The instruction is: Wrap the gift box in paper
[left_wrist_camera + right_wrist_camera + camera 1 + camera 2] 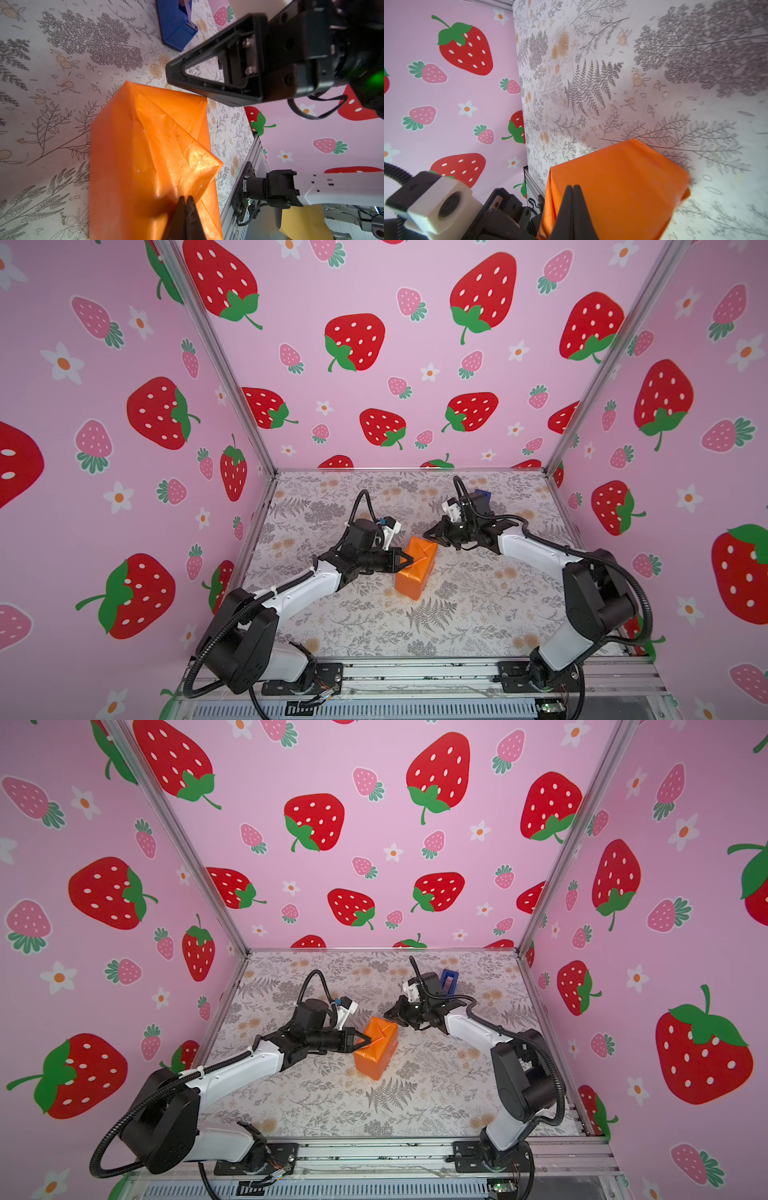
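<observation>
The paper (415, 572) (376, 1052), glossy orange, is folded into a block-shaped package at the middle of the table. Its triangular flaps (166, 133) lie across the top face. The gift box is hidden inside it. My left gripper (411, 560) (369, 1041) (185, 198) is shut, with its tip resting on the package's top fold. Nothing shows between its fingers. My right gripper (424, 534) (385, 1013) (573, 187) is also shut and empty. It hangs just off the package's far top corner, and its tip (172, 72) stands slightly apart from the paper (623, 182).
A blue tape dispenser (482, 494) (449, 979) (176, 27) stands at the back right, behind the right wrist. The floral table surface (436, 622) runs to an aluminium rail (415, 672) at the front. Strawberry-print walls close in the other three sides.
</observation>
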`<state>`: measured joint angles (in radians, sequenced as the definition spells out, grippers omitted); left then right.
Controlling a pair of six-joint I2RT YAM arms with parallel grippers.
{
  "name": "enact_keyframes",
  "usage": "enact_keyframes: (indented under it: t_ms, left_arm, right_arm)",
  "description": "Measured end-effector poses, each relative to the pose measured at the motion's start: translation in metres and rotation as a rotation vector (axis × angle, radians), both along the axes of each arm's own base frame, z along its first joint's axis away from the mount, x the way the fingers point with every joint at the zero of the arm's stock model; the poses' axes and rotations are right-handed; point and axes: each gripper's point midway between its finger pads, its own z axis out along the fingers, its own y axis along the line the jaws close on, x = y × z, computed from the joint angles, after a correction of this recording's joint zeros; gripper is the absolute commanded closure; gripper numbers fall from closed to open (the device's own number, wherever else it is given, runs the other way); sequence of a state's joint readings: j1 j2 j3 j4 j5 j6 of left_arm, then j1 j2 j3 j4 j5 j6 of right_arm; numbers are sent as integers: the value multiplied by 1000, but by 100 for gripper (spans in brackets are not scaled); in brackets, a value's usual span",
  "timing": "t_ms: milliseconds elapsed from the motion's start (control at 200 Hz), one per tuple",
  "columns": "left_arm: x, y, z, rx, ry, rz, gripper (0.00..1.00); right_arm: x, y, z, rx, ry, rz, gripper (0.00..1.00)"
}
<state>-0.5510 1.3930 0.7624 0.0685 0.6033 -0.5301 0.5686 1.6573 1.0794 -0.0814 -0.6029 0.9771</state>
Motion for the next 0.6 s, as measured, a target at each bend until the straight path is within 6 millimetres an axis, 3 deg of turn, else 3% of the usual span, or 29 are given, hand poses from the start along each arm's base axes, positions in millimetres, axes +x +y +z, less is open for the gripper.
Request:
enact_keyframes:
  t_ms: [195,370,520,600]
  left_arm:
    - [0,0,0,-2,0,0,100]
    - [0,0,0,-1,0,0,100]
    - [0,1,0,-1,2,1,100]
    - [1,2,-1,1,6,3,100]
  right_arm:
    - [-11,0,17,20,-11,27,100]
    - [-51,21,42,111,-25,138,100]
    - [-83,37,28,100,24,222,100]
    - [-86,32,17,55,44,212,100]
